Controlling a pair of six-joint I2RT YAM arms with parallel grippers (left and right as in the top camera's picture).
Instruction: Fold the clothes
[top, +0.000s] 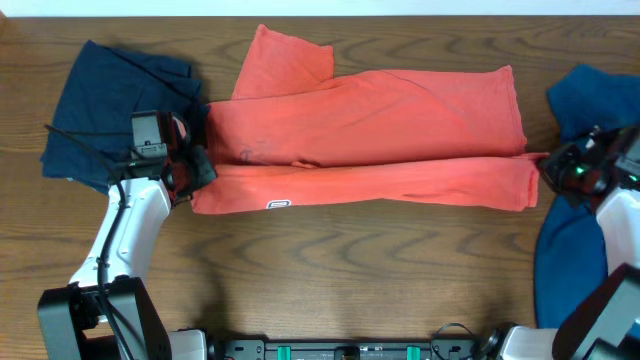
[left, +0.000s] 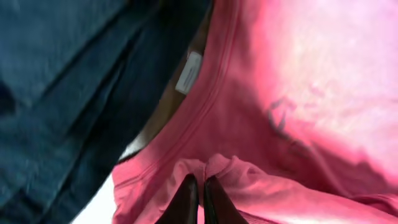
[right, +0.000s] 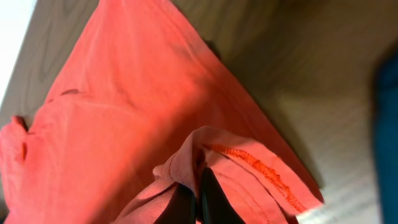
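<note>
The soft, light red T-shirt (top: 380, 120) is lying half-folded across the middle of the worktop (top: 330, 270). The left pincer (left: 198, 190) is pinching its neck-end fold and the right pincer (right: 196, 186) its hem end. The limp cloth between them will probably be sagging.

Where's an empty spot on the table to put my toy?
Bare table lies nearer the robot than the red T-shirt, between left arm and right arm. Crowded: the far strip, where navy garment, T-shirt and blue garment lie.
</note>
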